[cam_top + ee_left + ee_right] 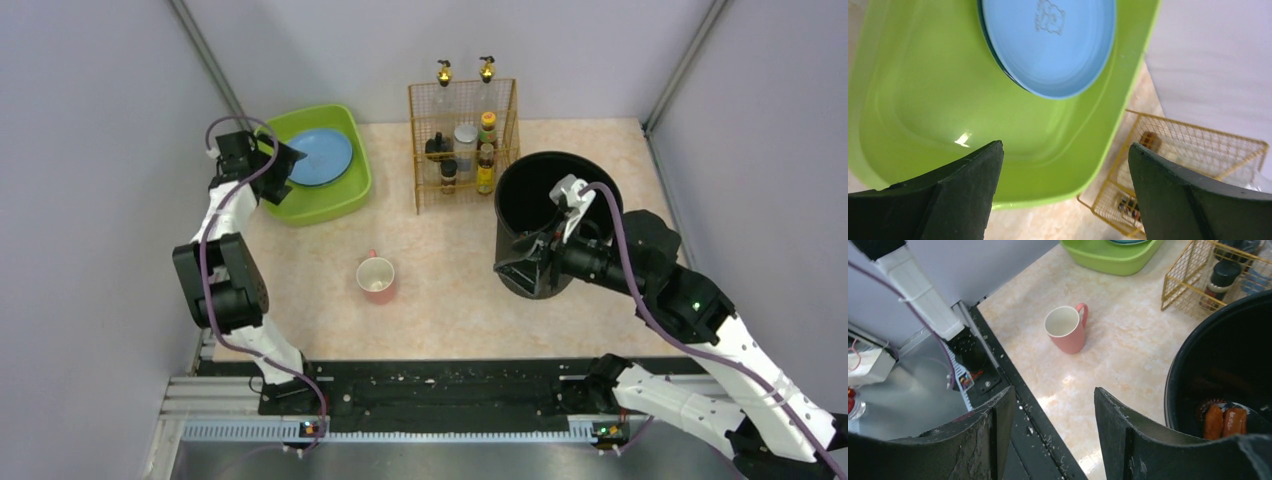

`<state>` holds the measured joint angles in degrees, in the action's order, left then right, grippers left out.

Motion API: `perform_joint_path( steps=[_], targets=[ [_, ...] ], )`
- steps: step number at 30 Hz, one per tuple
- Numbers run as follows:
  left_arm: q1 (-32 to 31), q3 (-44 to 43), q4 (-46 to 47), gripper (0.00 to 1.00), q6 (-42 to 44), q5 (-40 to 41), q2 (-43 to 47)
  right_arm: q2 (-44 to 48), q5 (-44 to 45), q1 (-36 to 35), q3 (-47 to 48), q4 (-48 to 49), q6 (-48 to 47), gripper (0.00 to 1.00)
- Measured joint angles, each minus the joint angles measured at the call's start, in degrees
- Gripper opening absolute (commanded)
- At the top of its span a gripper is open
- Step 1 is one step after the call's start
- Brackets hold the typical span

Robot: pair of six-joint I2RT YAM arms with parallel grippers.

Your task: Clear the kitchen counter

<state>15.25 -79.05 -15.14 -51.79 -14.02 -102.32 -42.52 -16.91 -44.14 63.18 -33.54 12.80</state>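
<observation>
Pink mug [377,279] is standing alone on the kitchen counter [450,310], probably next for clearing. Left gripper [1064,150] is hovering wide open and empty above the green basin [345,200]; right gripper [1053,395], part open and empty, beside the black bin [530,180]. One should be reaching for the mug.

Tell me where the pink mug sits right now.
In the top view the pink mug stands upright on the kitchen counter, slightly left of centre, between the green tub and the black bin.
</observation>
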Motion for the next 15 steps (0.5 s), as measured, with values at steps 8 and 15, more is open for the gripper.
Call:
perform_joint_path(
  steps=[8, 15],
  targets=[
    [-0.9, 5.3, -0.8, 0.99, 3.7, -5.1, 11.6, -2.6, 8.4, 0.0, 2.3, -4.1, 0.5, 0.59],
    [-6.3, 14.1, -3.8, 0.99, 7.4, -6.8, 26.1, -6.6, 10.8, 0.0, 7.2, -10.6, 0.9, 0.59]
  ],
)
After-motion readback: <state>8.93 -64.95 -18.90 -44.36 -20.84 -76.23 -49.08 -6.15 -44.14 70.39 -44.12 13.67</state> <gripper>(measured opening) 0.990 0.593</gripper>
